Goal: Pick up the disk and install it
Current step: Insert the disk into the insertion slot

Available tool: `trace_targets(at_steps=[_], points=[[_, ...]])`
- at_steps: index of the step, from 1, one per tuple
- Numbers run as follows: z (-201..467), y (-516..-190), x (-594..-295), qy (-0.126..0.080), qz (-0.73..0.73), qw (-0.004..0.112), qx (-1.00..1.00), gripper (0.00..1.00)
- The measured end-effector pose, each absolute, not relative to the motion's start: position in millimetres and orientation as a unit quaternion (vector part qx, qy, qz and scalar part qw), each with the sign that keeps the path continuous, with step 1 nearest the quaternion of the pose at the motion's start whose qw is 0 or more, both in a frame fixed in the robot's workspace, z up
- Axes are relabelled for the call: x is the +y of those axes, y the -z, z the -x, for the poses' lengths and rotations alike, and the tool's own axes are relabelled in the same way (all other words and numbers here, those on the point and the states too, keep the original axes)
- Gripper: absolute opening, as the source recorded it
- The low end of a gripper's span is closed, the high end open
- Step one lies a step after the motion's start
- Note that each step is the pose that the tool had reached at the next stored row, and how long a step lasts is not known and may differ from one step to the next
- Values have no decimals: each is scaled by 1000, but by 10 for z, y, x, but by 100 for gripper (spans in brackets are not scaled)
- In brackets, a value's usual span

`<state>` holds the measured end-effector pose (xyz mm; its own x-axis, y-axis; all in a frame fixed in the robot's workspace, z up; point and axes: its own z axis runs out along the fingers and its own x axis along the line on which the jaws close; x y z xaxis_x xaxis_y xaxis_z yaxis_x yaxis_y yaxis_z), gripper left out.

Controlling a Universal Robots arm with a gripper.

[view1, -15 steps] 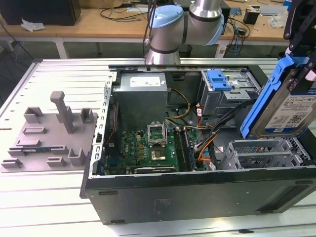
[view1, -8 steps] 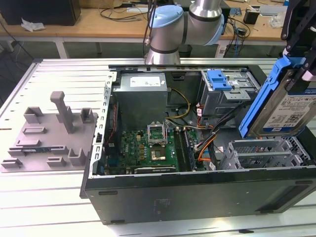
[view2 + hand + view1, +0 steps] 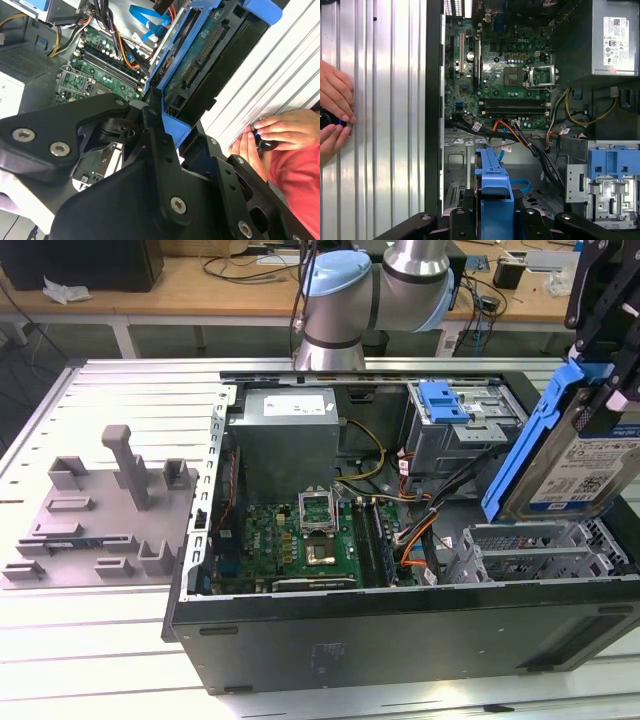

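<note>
So the tool (image 3: 601, 380) is partly open around the disk (image 3: 585, 455), holding it by one end of its blue side rails. It hangs in the air over the open computer case (image 3: 400, 630), on the exterior view's right and clear of everything inside. It's up on edge and tilted, and my guess is that gripping one end leaves the rest of the body free to go into a slot. The exterior view gives you the label side, plus how high the disk sits above the drive cage (image 3: 465, 425) and the motherboard (image 3: 300, 540). The second wrist view flips that around: you get the disk's (image 3: 210, 55) circuit-board underside with its connectors, and the black fingers (image 3: 160, 135) pressed against the blue rail. The first wrist view looks straight along the rail edge (image 3: 492, 185) into the case, with the blue-topped cage (image 3: 610, 175) off to one side. Both wrist views also catch a person's hands (image 3: 270, 132) resting on the ribbed bench (image 3: 100, 640) beside the case, around some small dark thing I can't identify.
</note>
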<state>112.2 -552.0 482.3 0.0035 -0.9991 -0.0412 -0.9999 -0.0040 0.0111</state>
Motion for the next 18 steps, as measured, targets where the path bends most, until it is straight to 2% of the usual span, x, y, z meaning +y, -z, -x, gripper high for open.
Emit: trace_targets(at_steps=[18], points=[[-1122, -4720, -5520, -18, 708, 11, 706, 37]])
